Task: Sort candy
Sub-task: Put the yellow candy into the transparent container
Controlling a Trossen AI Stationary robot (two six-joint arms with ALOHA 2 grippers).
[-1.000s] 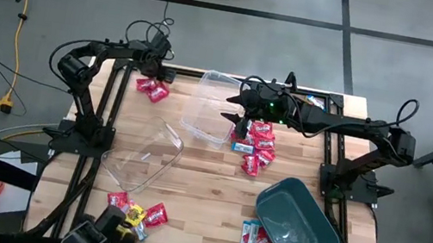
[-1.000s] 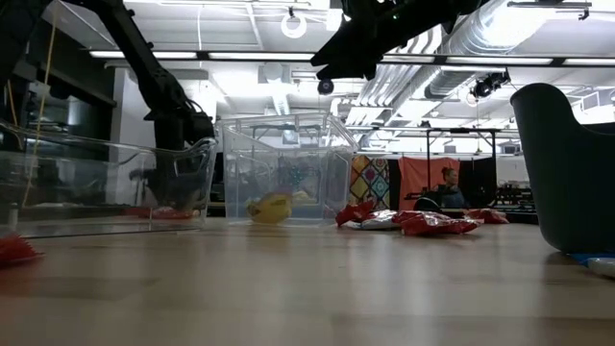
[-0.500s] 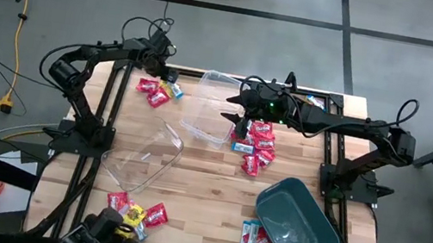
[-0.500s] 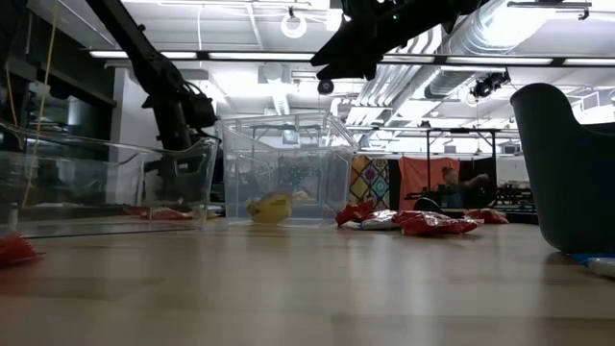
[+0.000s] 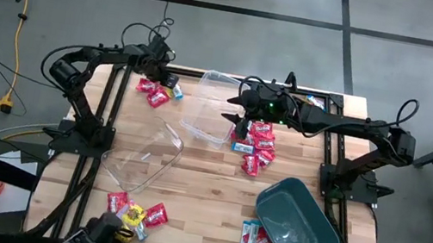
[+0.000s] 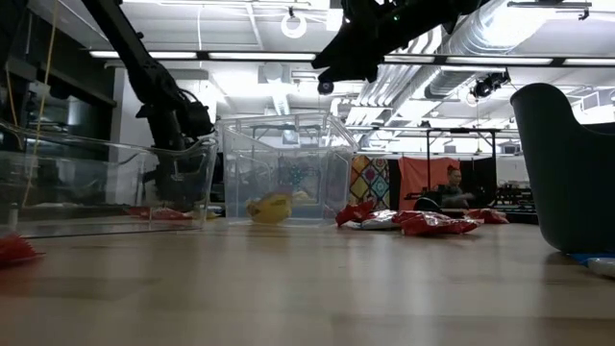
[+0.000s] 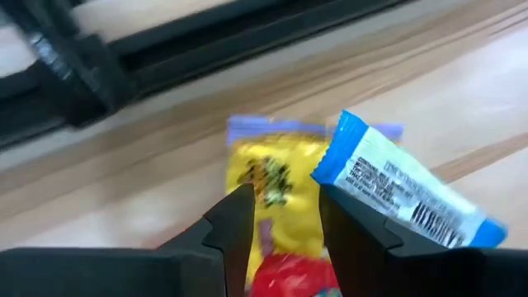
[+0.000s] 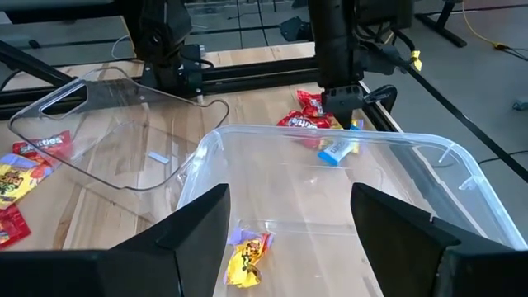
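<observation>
The yellow candy packet lies flat on the table's far left corner, its long axis running straight ahead from the left gripper, whose narrowly parted fingers are poised directly over its near end with nothing held. A blue-and-white packet lies just beside it. The right gripper, spread wide and empty, is held over the clear tub, well apart from this cluster.

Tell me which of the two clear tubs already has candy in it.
The upright clear tub by the right end effector: a yellow candy packet lies inside. The other clear tub, nearer the table's front, looks empty.
</observation>
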